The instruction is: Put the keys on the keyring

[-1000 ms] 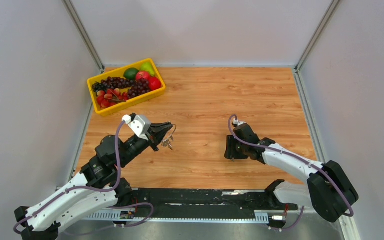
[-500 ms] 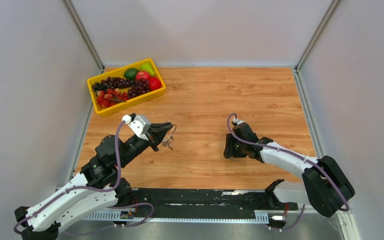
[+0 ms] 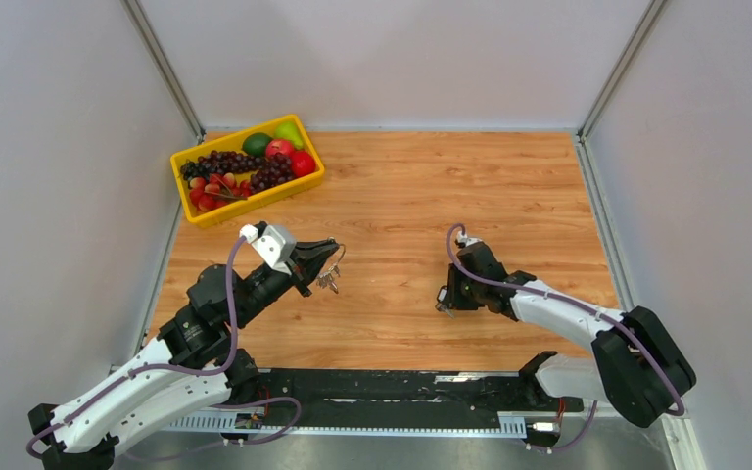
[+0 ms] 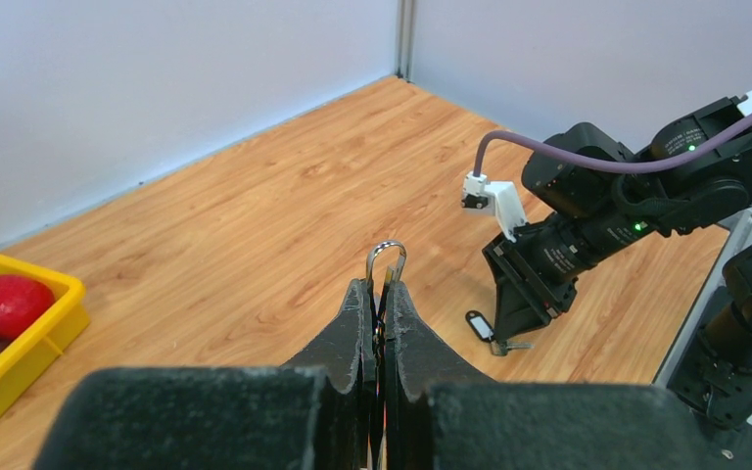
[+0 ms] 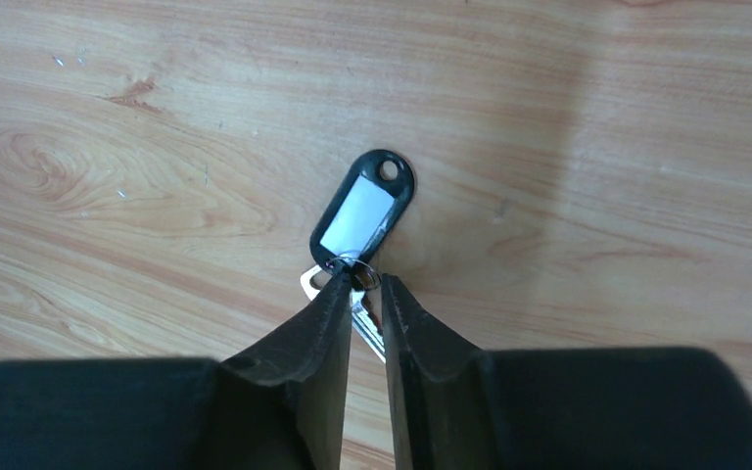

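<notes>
Arms: two, each with one gripper.
Keys and rings: one key (image 5: 311, 283) with one black tag (image 5: 362, 208); one keyring (image 4: 387, 244). Its bunch of tiny silver keys (image 3: 329, 283) is too small to count.
Other things: one yellow basket (image 3: 255, 199) of fruit at the far left of the wooden table (image 3: 509, 196).
Look of the key: silver metal, joined by a small ring to the oval black tag, which has a white label window and a hole at its far end.
Where the key lies: flat on the table, well apart from the keyring.
Right gripper (image 5: 364, 284): down over the key, fingers narrow, one on each side of it. I cannot tell whether they pinch it.
Left gripper (image 4: 380, 286): clamped on the thin wire keyring, held above the table; the loop pokes out past the fingertips and the tiny keys dangle below.
</notes>
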Action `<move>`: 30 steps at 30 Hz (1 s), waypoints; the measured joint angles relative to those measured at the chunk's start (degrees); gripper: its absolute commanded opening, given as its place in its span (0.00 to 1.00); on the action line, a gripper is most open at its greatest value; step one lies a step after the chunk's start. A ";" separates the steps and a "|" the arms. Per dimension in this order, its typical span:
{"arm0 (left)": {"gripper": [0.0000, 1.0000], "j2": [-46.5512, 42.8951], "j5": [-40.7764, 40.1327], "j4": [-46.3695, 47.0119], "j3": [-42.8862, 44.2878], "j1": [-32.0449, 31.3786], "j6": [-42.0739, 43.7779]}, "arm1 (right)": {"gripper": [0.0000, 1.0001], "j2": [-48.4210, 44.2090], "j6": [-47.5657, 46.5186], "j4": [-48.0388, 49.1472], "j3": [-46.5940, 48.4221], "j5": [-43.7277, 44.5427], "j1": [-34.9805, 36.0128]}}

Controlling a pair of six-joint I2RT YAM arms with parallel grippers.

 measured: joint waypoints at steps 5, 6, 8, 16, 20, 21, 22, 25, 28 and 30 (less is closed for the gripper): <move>0.00 0.15 0.00 0.00 0.00 0.00 0.00 | 0.13 -0.72 0.00 -0.15 -0.61 -0.68 0.00; 0.00 0.17 0.00 0.00 0.00 0.00 0.00 | 0.11 -0.83 0.00 -0.13 -0.72 -0.85 0.00; 0.00 0.17 0.00 0.00 0.00 0.00 -0.02 | 0.09 -1.09 0.00 -0.15 -0.87 -1.05 0.00; 0.00 0.20 0.02 0.00 0.00 0.00 -0.02 | 0.35 -4.26 -0.13 0.09 -1.66 -1.99 0.00; 0.00 0.24 0.13 0.00 0.00 0.00 -0.02 | 0.39 -4.55 -0.24 0.55 -1.75 -1.99 0.00; 0.00 0.24 0.20 0.00 0.00 0.00 -0.02 | 0.41 -4.55 -0.24 0.57 -1.79 -1.99 0.00; 0.00 0.24 0.22 0.00 0.00 0.00 -0.02 | 0.42 -4.57 -0.22 0.57 -1.84 -1.95 0.00; 0.00 0.24 0.22 0.00 0.00 0.00 -0.02 | 0.44 -4.59 -0.26 0.66 -1.84 -1.92 0.00; 0.00 0.24 0.24 0.00 0.00 0.00 -0.02 | 0.46 -4.39 -0.33 0.79 -1.84 -1.90 0.00; 0.00 0.24 0.24 0.00 0.00 0.00 -0.02 | 0.46 -3.98 -0.48 0.85 -1.84 -1.90 0.00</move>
